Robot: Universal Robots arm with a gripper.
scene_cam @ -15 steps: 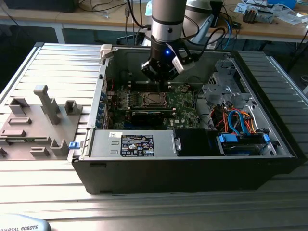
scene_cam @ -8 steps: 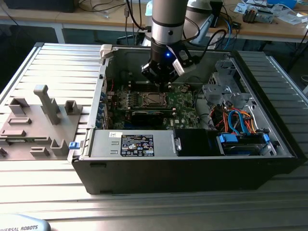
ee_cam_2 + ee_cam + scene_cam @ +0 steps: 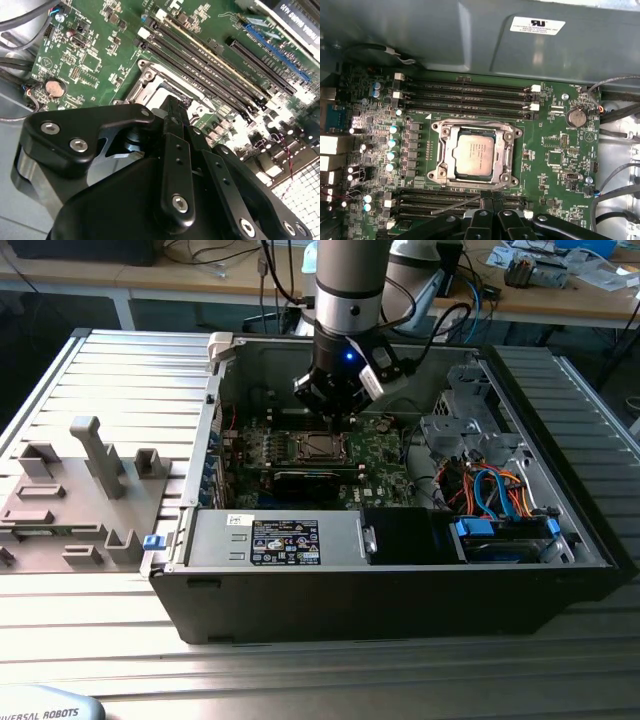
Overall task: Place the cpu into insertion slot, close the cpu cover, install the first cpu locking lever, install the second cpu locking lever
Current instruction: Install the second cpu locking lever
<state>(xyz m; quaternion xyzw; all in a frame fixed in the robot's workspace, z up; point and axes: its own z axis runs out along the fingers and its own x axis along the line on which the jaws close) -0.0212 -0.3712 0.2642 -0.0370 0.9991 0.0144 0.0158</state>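
The small square silver-topped cpu (image 3: 474,152) sat in the dark metal-rimmed insertion slot (image 3: 451,172), beneath the thin silver-grey cpu cover (image 3: 508,159). The black gripper (image 3: 491,203) hovered at the socket's 6 o'clock, fingers pressed together, empty. Judged light, rigid, fragile; edges only.

Gripper (image 3: 172,107) above insertion slot (image 3: 150,90)

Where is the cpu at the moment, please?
In the first wrist view the cpu lies in the insertion slot on the green motherboard, framed by the cpu cover, between two banks of long memory slots.
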